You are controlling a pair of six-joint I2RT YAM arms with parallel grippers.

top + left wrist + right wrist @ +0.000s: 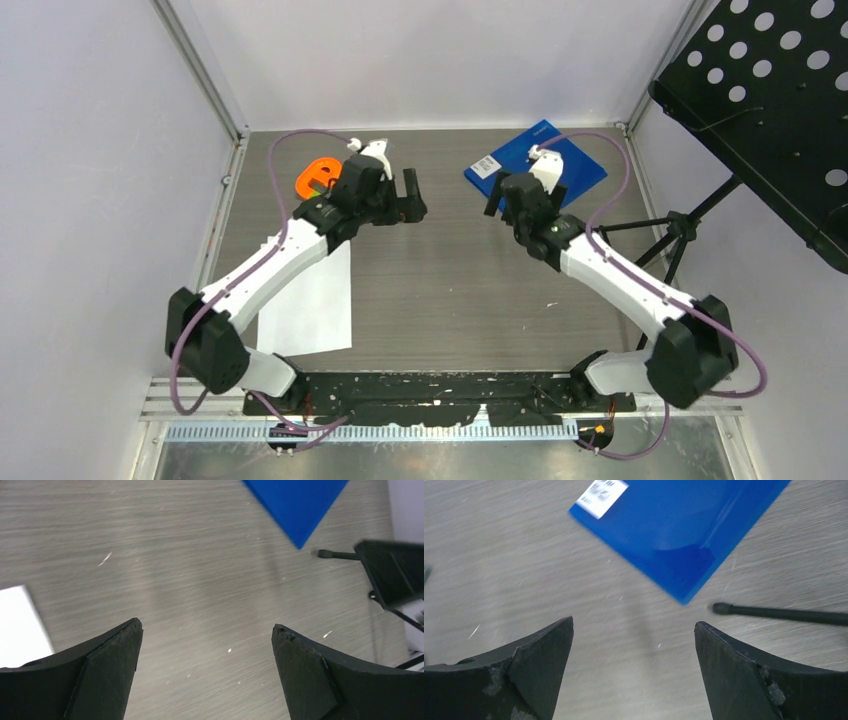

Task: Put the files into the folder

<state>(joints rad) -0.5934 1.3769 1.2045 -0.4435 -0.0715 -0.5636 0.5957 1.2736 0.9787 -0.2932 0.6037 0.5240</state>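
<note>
Both hands released, nothing held.

Left hand (411, 193): jaws spread wide, hanging over bare bench (450, 290) left of centre. In the left wrist view the hand (205, 630) frames only wood grain between the fingers (107, 665).

Right hand (505, 205): jaws also spread wide and empty. It sits over the near-left edge of the folder (575, 170), not touching it. In the right wrist view the hand (634, 625) has a folder (684, 530) corner lying ahead of it, well clear of the fingertips (549, 650).

The folder lies flat and closed at the far right of the bench, rotated diamond-wise. Its white barcode label (484, 165) faces up at the corner toward bench centre; the label (602, 491) is also visible from the right wrist. The left wrist camera catches the folder (300, 505) corner too.

The files (310, 300) are white paper lying flat at the near left of the bench, partly under my left forearm in the top view and well apart from the folder. I can't tell whether it's one sheet or several. An edge of the files (20, 625) shows at the left of the left wrist view.

Also on the bench: an orange object (318, 175) at the far left, behind the left wrist. A black perforated stand (780, 100) is off the right side, and one tripod leg (784, 614) reaches onto the bench near the folder corner.
</note>
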